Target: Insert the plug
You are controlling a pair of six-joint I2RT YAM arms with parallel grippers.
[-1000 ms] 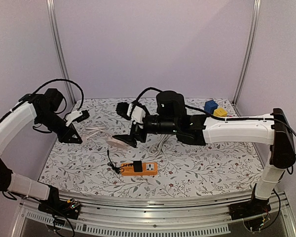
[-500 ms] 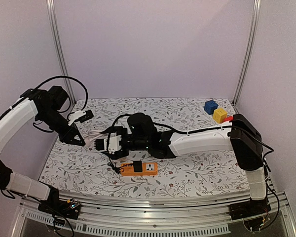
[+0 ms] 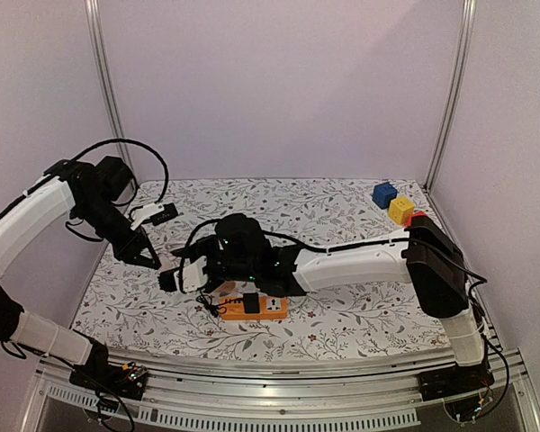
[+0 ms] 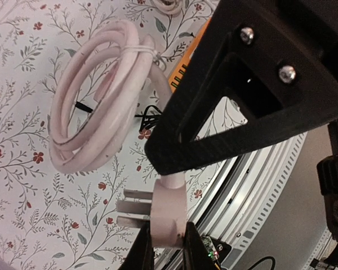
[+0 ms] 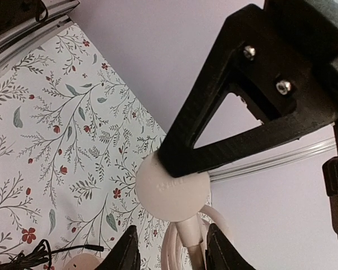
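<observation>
Left end effector is seen clamped on the white plug. The plug is held in the air above the worktop, with its three flat prongs pointing sideways. A white cable hangs in a tied coil in the air beside it. An edge of the orange power strip is glimpsed behind the upper finger. From above, the plug is found left of the power strip and apart from it, over the near-left part of the worktop. A black plug is seated on the strip. The right end effector is stretched low across the worktop, just beside the left one. In the right wrist view its fingers are set on either side of the white stem below a round white disc, which the left end effector touches. The stem is not yet pinched by them. A blue block and a yellow block are seen at the far right corner.
</observation>
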